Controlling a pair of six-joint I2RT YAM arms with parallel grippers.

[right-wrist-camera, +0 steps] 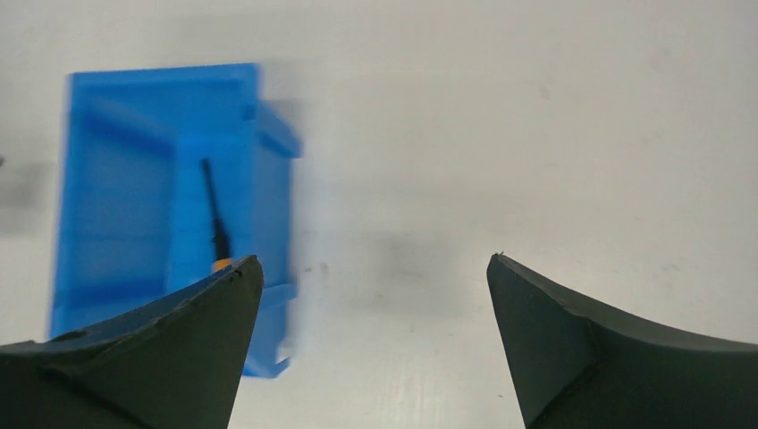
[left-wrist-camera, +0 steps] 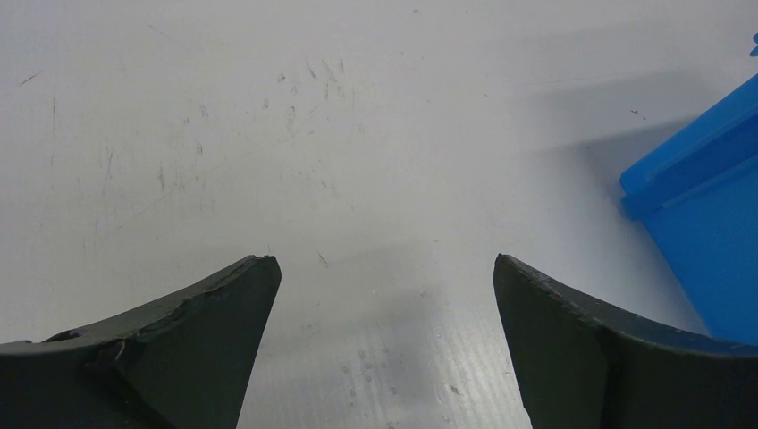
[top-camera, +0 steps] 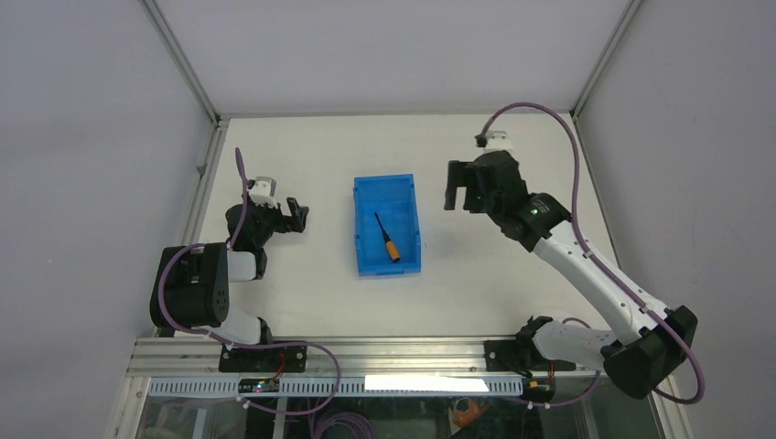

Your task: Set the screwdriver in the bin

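The blue bin point(top-camera: 364, 265) stands at the table's middle. The screwdriver point(top-camera: 387, 238), with orange handle and black shaft, lies inside it, handle toward the near end. My right gripper point(top-camera: 459, 190) is open and empty, raised to the right of the bin. In the right wrist view the bin point(right-wrist-camera: 116, 170) is blurred at the left, and the screwdriver's shaft point(right-wrist-camera: 213, 207) shows inside it, above my left finger point(right-wrist-camera: 192, 331). My left gripper point(top-camera: 297, 215) is open and empty, low over the table left of the bin. The bin's corner point(left-wrist-camera: 706, 206) shows at the right of the left wrist view.
Metal frame rails run along the table's left point(top-camera: 206, 174) and back edges. Grey walls enclose the table. A purple cable point(top-camera: 549, 114) loops over the right arm.
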